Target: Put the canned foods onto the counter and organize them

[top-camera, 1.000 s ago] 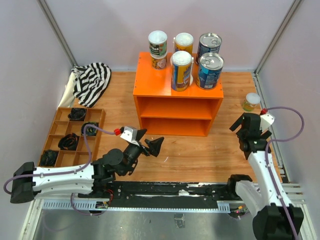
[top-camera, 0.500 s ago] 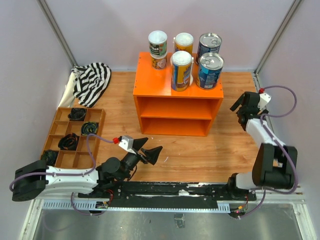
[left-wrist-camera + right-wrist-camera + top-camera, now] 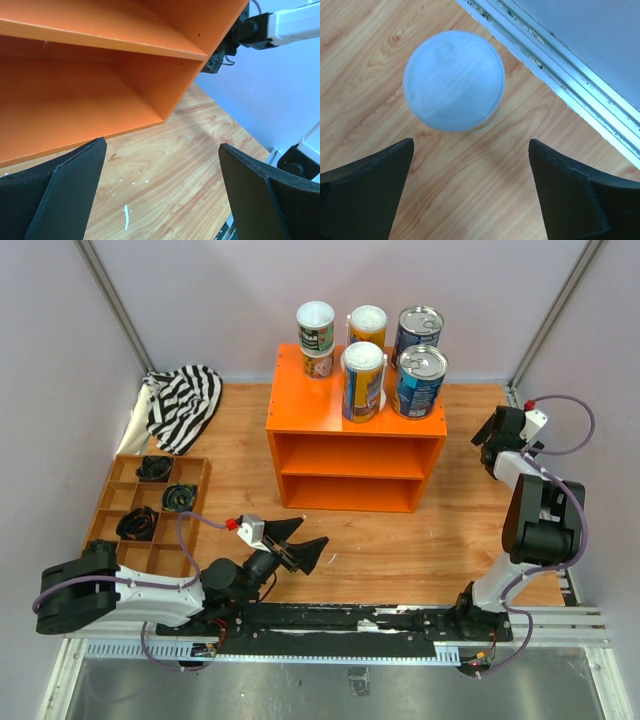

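At least six tins (image 3: 363,380) stand on top of the orange shelf unit (image 3: 300,410). Another, white-lidded tin (image 3: 454,80) sits on the wooden worktop (image 3: 400,540) near the right rail, just ahead of the right gripper (image 3: 471,142), whose jaws are released. The left gripper (image 3: 162,144), jaws also released, faces the unit's lower shelf.

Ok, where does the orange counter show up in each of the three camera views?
Top external: the counter sits at the centre, towards the back, with cans on top.
Left wrist: the counter fills the upper left, its open shelves facing the camera.
Right wrist: not in it.
Shared landmark: the wooden table shows in all three.
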Controlling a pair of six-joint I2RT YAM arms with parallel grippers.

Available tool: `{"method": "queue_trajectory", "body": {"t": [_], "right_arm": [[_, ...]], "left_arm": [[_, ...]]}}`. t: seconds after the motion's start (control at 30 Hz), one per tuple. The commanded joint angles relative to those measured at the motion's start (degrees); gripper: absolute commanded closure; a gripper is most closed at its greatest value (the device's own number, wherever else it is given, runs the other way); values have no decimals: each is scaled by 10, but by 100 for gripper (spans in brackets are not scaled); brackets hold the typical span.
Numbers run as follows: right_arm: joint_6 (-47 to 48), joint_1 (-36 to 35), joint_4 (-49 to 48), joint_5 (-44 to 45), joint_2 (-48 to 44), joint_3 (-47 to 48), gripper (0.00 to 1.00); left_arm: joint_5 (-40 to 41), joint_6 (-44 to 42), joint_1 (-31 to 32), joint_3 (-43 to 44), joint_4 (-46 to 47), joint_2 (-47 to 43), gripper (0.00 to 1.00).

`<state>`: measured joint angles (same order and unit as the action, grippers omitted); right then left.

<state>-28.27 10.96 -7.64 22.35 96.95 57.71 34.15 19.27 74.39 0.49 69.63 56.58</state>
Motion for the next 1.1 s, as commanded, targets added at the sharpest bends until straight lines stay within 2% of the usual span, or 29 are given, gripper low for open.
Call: {"method": "queue_trajectory", "body": {"t": [0.0, 0.3, 0.73, 0.8, 0.9, 1.07], "right_arm": [[28, 13, -29, 17, 29, 37, 2], [63, 20, -52, 24, 78, 82, 2], [64, 26, -31, 8, 142, 135, 0], [65, 27, -27, 0, 147, 140, 5], [64, 27, -28, -12, 148, 141, 25], [56, 28, -13, -25, 145, 136, 48]], "left_arm": [[1, -7, 4, -35, 75, 4, 1], [9, -16, 4, -46, 82, -12, 1], [16, -21, 4, -52, 85, -16, 1], [18, -20, 4, -52, 86, -16, 1], [18, -22, 5, -52, 87, -15, 1], [18, -23, 4, -52, 81, -27, 1]]}}
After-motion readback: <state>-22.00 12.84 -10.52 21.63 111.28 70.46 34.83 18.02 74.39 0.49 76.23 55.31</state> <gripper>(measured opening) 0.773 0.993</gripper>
